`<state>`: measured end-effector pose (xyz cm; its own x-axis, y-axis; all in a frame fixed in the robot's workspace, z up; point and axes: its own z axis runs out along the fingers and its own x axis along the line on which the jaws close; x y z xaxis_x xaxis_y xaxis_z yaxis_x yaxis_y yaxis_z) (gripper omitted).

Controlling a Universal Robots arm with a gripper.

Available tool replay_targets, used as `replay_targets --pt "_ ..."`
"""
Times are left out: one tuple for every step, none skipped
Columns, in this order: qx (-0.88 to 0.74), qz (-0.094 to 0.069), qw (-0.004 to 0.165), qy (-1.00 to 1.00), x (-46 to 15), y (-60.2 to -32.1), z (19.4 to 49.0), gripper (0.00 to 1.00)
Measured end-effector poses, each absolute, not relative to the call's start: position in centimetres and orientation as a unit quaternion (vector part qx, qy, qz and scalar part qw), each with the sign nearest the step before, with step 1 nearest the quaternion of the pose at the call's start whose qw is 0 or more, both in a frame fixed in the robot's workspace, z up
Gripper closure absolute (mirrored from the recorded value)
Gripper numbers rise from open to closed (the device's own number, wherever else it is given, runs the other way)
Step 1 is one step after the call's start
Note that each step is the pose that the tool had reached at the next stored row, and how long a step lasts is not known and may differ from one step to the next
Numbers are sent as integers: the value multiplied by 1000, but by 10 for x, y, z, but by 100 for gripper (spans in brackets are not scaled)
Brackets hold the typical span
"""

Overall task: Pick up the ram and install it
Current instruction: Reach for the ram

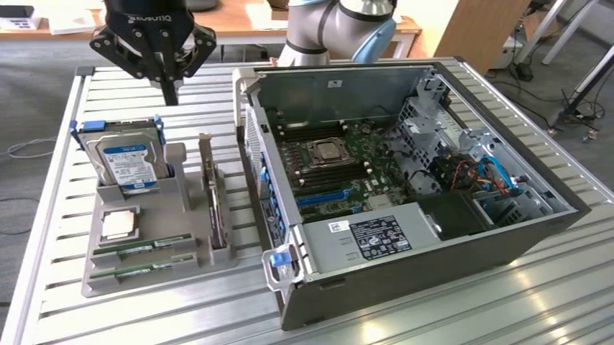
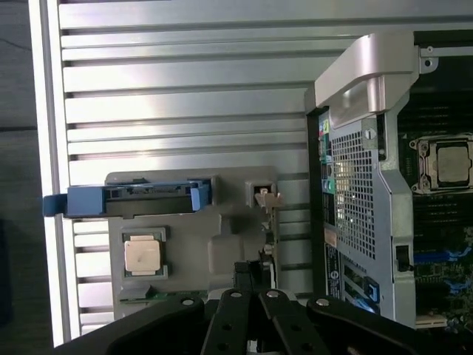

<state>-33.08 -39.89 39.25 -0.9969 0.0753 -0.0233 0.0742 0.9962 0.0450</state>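
Two ram sticks, thin green boards, lie side by side in slots at the near end of the grey parts tray. My black gripper hangs high above the tray, well away from the ram. Its fingers are shut together with nothing between them. In the wrist view the shut gripper points down over the tray, and a sliver of green ram peeks out beside the linkage. The open computer case lies on the exterior view's right, its motherboard exposed.
The tray also holds a hard drive in a blue caddy, a silver processor and an upright expansion card. The case wall stands close beside the tray. Everything rests on a slatted metal table.
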Motion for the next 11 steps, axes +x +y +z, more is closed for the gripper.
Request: replay_targets --pt "37 22 12 999 -333 -399 392 89" --pt "37 22 12 999 -335 -399 393 89" --pt "37 22 12 999 -337 -399 392 89" --pt "37 22 12 999 -338 -399 392 89" --pt "37 22 12 999 -340 -399 392 89" --pt "37 22 12 999 -342 -399 392 89" --pt "37 22 12 999 -344 -399 392 89" --pt "37 22 12 999 -345 -399 392 89" --pt "37 22 12 999 -347 -399 392 89" --pt "37 22 12 999 -349 -399 392 89" --pt "37 22 12 999 -351 -399 392 89"
